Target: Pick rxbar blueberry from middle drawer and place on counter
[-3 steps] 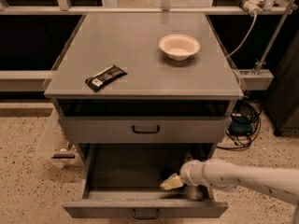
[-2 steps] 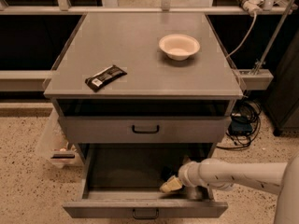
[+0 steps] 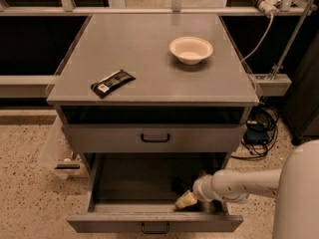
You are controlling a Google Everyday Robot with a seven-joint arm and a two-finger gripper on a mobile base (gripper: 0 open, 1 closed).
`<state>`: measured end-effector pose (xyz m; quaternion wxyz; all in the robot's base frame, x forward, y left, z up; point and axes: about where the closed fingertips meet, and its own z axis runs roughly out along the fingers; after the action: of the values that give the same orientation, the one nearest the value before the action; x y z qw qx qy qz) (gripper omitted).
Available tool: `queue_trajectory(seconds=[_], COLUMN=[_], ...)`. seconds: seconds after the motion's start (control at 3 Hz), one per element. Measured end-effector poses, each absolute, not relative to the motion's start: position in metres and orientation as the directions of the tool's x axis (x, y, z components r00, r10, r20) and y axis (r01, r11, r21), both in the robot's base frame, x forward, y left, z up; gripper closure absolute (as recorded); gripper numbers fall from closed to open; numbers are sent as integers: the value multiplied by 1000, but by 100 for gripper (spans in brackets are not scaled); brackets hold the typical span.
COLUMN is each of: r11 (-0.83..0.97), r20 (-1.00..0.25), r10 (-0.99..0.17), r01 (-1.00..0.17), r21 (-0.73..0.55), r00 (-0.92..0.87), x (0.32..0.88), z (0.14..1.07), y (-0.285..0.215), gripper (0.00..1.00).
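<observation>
The wide grey metal middle drawer (image 3: pixel 154 222) is standing open below the flat grey counter (image 3: pixel 149 49). The gripper (image 3: pixel 185 201) is hanging in its right front corner, beside a dim dark packet, perhaps the rxbar blueberry (image 3: pixel 180 185).

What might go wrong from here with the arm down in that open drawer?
The hand sits low in the drawer near its front wall; lifting out might catch it. The shut drawer above limits headroom. On the counter, a bowl and black bar take placing room.
</observation>
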<state>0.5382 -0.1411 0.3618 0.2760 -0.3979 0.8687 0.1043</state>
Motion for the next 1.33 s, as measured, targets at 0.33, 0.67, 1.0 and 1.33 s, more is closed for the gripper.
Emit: queue_trajectory(seconds=[0.33, 0.67, 1.0, 1.33], r11=[675, 695, 680, 681], r20=[-543, -521, -513, -513], r10=[-620, -593, -599, -599], r01=[-738, -717, -729, -729], r21=[-1, 52, 79, 77], r00=[-566, -613, -615, -614], x=[535, 538, 534, 534], z=[352, 341, 342, 342], y=[-148, -153, -149, -149], gripper=[0, 0, 19, 41])
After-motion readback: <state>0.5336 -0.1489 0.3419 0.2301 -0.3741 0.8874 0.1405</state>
